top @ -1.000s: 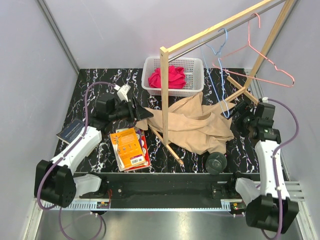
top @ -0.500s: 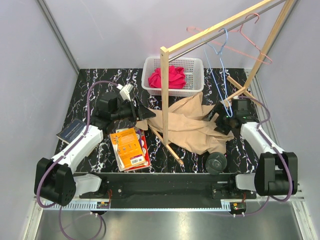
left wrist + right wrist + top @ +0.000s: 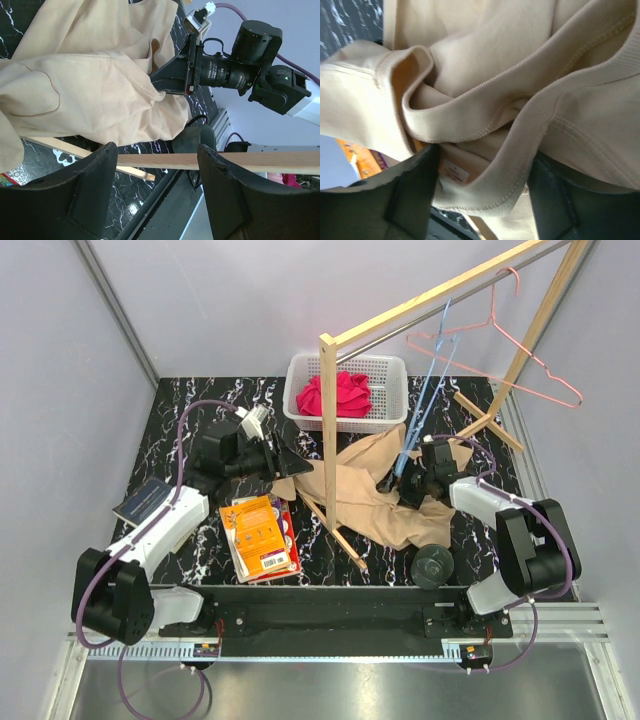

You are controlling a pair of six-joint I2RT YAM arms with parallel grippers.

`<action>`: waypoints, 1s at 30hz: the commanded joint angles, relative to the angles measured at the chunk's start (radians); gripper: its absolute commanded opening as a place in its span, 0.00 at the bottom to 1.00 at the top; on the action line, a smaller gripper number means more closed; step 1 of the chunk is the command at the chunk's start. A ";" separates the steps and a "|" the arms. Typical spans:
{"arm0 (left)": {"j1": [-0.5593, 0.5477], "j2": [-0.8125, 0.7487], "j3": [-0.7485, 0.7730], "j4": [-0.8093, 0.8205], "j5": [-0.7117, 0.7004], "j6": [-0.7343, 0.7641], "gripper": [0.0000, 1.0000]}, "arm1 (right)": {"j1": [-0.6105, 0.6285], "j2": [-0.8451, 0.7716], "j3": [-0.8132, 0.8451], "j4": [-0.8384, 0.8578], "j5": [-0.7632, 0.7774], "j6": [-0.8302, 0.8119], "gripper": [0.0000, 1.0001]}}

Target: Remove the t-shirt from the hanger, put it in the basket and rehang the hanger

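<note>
The beige t-shirt [image 3: 365, 495] lies crumpled on the black table around the foot of the wooden rack. A blue hanger [image 3: 423, 390] hangs tilted from the rod, its lower end reaching into the shirt beside my right gripper [image 3: 396, 483]. In the right wrist view the ribbed collar [image 3: 530, 130] with its label sits between the open fingers of the right gripper [image 3: 482, 165]. My left gripper [image 3: 290, 465] hovers at the shirt's left edge. It is open and empty, and it [image 3: 156, 150] faces the t-shirt [image 3: 85, 85] and a wooden bar [image 3: 160, 161].
A pink hanger [image 3: 520, 360] hangs on the rod to the right. A white basket [image 3: 300, 365] with a red cloth stands at the back. The rack's upright post [image 3: 329, 430] rises between the arms. An orange book [image 3: 262, 535], a dark notebook [image 3: 145, 502] and a black round object [image 3: 433, 565] lie near the front.
My right arm swung in from the right edge to the shirt by the blue hanger and its jaws narrowed a little. The blue hanger tilted, the pink one swung. The left arm barely moved.
</note>
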 commanded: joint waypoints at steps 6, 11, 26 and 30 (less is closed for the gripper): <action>-0.005 0.122 0.147 0.046 0.001 0.005 0.71 | 0.010 -0.080 0.014 0.200 -0.083 0.082 0.09; -0.005 0.277 0.277 0.127 0.153 -0.023 0.78 | 0.008 -0.125 0.023 0.301 -0.170 0.140 0.00; -0.027 0.518 0.416 0.303 0.282 0.373 0.85 | 0.000 -0.051 0.149 0.548 -0.230 0.473 0.00; -0.060 0.504 0.379 0.358 0.207 0.480 0.88 | 0.000 -0.050 0.155 0.574 -0.222 0.523 0.00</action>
